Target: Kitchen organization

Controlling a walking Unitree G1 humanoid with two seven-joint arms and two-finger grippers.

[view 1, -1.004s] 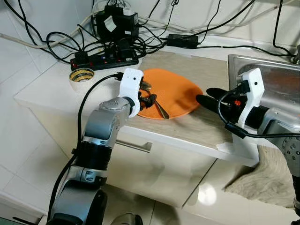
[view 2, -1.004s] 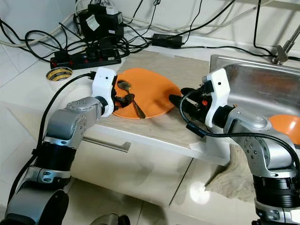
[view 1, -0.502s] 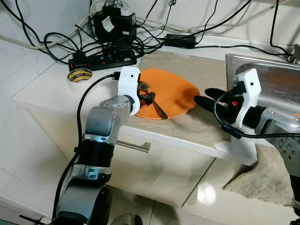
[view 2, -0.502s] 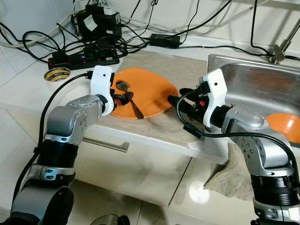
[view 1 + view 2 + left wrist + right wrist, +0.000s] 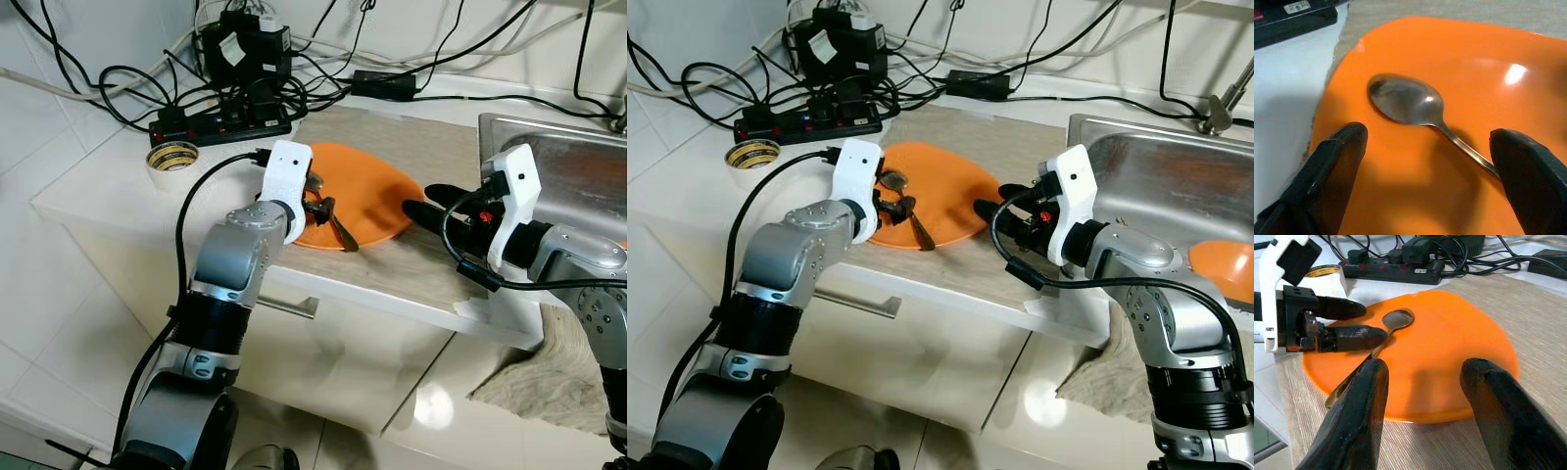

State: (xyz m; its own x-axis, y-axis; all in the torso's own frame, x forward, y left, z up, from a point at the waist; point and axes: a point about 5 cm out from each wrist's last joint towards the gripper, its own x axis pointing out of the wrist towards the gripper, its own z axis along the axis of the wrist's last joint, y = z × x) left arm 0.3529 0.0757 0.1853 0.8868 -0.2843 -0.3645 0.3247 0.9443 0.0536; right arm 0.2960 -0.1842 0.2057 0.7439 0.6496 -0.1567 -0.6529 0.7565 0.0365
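An orange plate [image 5: 372, 186] lies on the wooden part of the counter, with a metal spoon [image 5: 1405, 100] resting on it, bowl toward the wall. My left gripper [image 5: 318, 208] is low over the plate's left side and open, one finger on each side of the spoon's neck, not closed on it. My right gripper [image 5: 424, 201] is open at the plate's right rim, pointing toward the spoon. The right wrist view looks across the plate [image 5: 1449, 333] to the spoon [image 5: 1397, 319] and the left gripper [image 5: 1359, 322].
A power strip [image 5: 220, 127] with tangled cables runs along the wall behind the plate. A tape roll [image 5: 173, 157] sits at the left. A steel sink [image 5: 578, 162] holding another orange dish [image 5: 1225, 269] is at the right. A cloth [image 5: 558, 382] hangs below it.
My left gripper has edged a little to the right, farther over the plate beside the spoon. The right gripper has barely moved. The camera shifted slightly.
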